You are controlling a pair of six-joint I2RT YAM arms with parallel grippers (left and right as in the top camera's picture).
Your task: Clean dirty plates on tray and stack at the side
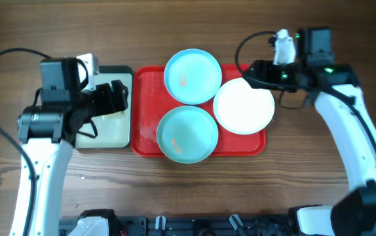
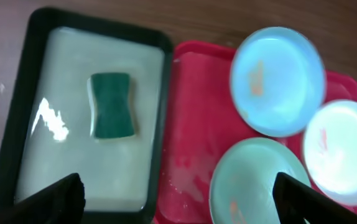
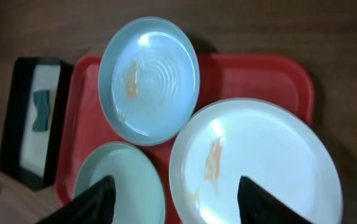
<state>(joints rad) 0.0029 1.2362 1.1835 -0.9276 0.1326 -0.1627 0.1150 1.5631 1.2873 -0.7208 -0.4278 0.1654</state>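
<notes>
Left gripper [image 2: 175, 190]: jaws wide apart, nothing held. It hangs over the black-rimmed tray [image 2: 13, 124], above the green sponge [image 2: 111, 106] lying on that tray's pale inside.

Right gripper [image 3: 175, 183]: jaws apart, nothing held. It is poised over the plates at the far right of the red tray [image 1: 145, 98].

Progress, as judged: no step is complete. The upper turquoise plate [image 1: 192, 77], lower turquoise plate [image 1: 187, 134] and white plate [image 1: 244, 105] all sit on the red tray, the white one overlapping its right rim. Each shows orange smears. No plate is stacked at the side. Wiping all three and stacking them remains.

Count: three plates (two turquoise, one white), one red tray, one black-rimmed tray, one sponge.
</notes>
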